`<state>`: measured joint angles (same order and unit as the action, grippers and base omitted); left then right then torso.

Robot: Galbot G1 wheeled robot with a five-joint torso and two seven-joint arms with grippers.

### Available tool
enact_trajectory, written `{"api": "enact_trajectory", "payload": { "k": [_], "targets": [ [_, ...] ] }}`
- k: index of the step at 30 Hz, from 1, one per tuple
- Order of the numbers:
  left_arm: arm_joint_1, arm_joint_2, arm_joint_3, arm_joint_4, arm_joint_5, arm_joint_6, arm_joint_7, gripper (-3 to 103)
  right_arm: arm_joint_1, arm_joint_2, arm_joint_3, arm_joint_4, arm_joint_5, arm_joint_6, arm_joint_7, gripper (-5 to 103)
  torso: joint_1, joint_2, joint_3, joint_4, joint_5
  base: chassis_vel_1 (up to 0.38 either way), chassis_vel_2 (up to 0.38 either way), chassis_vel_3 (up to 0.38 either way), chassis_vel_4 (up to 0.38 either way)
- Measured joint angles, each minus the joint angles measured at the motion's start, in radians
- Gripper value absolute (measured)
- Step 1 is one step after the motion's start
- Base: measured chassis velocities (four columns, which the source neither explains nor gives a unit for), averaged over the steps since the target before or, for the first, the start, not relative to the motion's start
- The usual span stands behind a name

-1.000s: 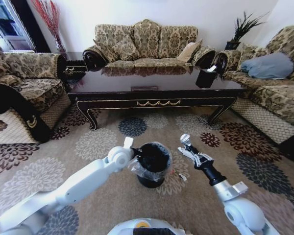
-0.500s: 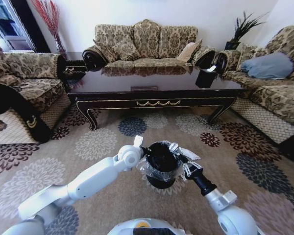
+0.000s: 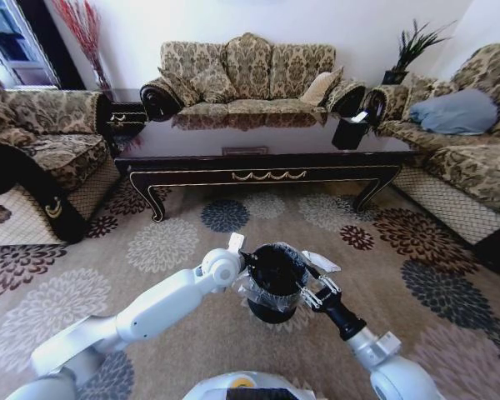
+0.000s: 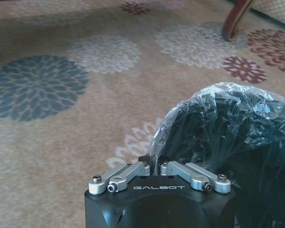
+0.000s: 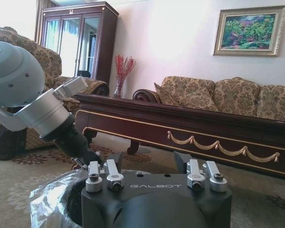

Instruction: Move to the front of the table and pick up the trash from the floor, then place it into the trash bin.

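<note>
Left pincer (image 4: 154, 167) pinches the trash bin (image 3: 275, 283) liner at its left rim, steadying it, while right pincer (image 3: 310, 293), spread, hangs over the right rim, apparently for a drop.

**Bin on the carpet, before the coffee table**

The bin (image 3: 273, 283) is a small black cylinder, upright, its rim wrapped in a crinkled clear liner (image 4: 218, 102) that puffs out around the mouth. It stands on the floor (image 3: 167, 250), a beige carpet of round floral medallions in brown, maroon, navy and cream. The coffee table (image 3: 258, 146) lies well beyond it: long, low, glossy dark wood, with a gold scroll (image 5: 223, 145) on its front apron and curved legs. A white scrap (image 3: 321, 261) lies just beside the bin.
</note>
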<state>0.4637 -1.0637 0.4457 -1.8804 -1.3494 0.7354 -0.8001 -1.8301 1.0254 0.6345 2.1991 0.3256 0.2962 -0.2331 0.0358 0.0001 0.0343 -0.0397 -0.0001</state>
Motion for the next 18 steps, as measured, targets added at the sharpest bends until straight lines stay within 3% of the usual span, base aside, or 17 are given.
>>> {"api": "enact_trajectory", "payload": {
  "k": [1, 5, 7, 10, 18],
  "targets": [
    [0.0, 0.0, 0.0, 0.0, 0.0, 0.0, 0.0, 4, 0.0, 0.0, 0.0, 0.0, 0.0, 0.0, 0.0, 60, 0.0, 0.0, 0.0, 0.0, 0.0, 0.0, 0.0, 0.0, 0.0],
    [0.073, 0.064, -0.079, -0.031, 0.064, -0.01, 0.011, 4, 0.021, 0.029, 0.038, -0.013, 0.027, 0.007, 0.02, 82, 0.0, 0.0, 0.0, 0.0006, 0.0001, 0.0, 0.0, 0.0, 0.0],
    [0.087, 0.072, -0.097, -0.035, 0.069, -0.01, 0.014, 4, 0.024, 0.033, 0.042, -0.016, 0.034, 0.008, 0.027, 82, 0.0, 0.0, 0.0, 0.0008, 0.0, 0.0, 0.0, 0.0, 0.0],
    [0.176, 0.115, -0.231, -0.054, 0.097, -0.01, 0.042, 4, 0.041, 0.043, 0.054, -0.054, 0.063, 0.009, 0.051, 96, 0.0, 0.0, 0.0, 0.0003, -0.0003, 0.0, 0.0, 0.0, 0.0],
    [0.335, 0.136, -0.451, -0.083, 0.13, -0.024, 0.084, 4, 0.123, 0.072, 0.049, -0.199, 0.113, 0.001, 0.053, 100, 0.0, 0.0, 0.0, 0.0002, -0.0004, 0.0, 0.0, 0.0, 0.0]
  ]
}}
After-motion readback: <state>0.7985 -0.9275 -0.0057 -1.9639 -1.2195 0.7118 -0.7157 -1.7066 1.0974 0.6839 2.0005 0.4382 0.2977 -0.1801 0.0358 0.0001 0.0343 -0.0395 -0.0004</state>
